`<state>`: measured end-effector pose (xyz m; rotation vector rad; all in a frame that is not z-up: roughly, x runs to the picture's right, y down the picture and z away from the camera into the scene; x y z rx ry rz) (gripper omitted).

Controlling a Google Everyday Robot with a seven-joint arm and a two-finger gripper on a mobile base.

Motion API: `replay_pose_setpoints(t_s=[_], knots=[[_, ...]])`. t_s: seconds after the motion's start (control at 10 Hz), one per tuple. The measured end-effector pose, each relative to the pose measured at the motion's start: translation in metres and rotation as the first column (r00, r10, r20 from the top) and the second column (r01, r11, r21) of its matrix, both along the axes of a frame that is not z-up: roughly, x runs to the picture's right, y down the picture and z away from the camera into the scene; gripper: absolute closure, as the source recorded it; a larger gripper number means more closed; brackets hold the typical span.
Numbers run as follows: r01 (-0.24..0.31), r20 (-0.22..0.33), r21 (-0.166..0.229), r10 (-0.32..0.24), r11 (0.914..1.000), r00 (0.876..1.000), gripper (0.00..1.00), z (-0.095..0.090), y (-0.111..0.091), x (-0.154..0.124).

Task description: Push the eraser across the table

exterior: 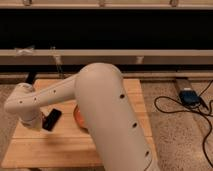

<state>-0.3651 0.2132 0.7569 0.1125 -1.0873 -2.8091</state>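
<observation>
At the left side of the tabletop (65, 150), the gripper (36, 125) sits low over the wood, largely hidden beneath the white wrist housing of the arm (100, 105). Its jaws are closed fully, with nothing seen between them. Just to the right of the gripper lies the eraser (52, 119), a small flat black block resting on the tabletop at a slant, its long axis running from lower left to upper right. Whether the gripper touches the eraser cannot be determined; the two are at least immediately adjacent.

Further right, an orange plate (78, 116) rests on the tabletop, mostly covered by the bulky white upper arm segment, which crosses the centre of the view and descends to the lower edge. Only the plate's left rim is visible. The eraser lies near that rim, apart from it.

The tabletop is of pale wooden planks and stands on a speckled floor (180, 130). Behind it runs a long pale ledge (150, 57) beneath a dark window band. On the floor to the right sits a blue and black device (189, 96) with black cables (175, 107) looping away from it.
</observation>
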Motion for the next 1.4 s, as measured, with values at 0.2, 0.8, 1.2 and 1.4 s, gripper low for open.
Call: replay_pose_setpoints(t_s=[0.2,0.8,1.2,1.4], knots=[[0.029,0.023,-0.037,-0.028,0.9989,0.999,1.00,-0.001,0.020,-0.014],[0.042,0.009,-0.096,-0.041,0.9945,0.999,1.00,0.011,0.045,-0.008],[0.009,-0.036,-0.099,-0.013,0.9950,0.999,1.00,0.026,0.042,0.010],[-0.008,-0.059,-0.098,0.002,0.9951,0.998,1.00,0.036,0.040,0.019]])
